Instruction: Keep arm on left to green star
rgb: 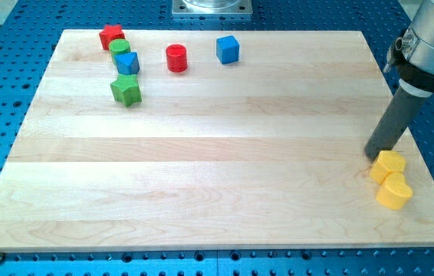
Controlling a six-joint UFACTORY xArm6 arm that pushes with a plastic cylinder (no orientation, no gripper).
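One green star [126,90] sits near the top left of the counter [217,153], a pale wooden board on a blue base with rows of holes. Just above it are a blue block [128,63], a green round block [120,50] and a red star [111,36]. A red cylinder [176,58] and blue cube [228,49] stand further right. My tip [375,156] is far away at the right edge, beside the upper of two yellow blocks [388,164] [394,192]. No pincer here, just a dark rod.

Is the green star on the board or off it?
On: the green star sits on the wooden board, upper left.
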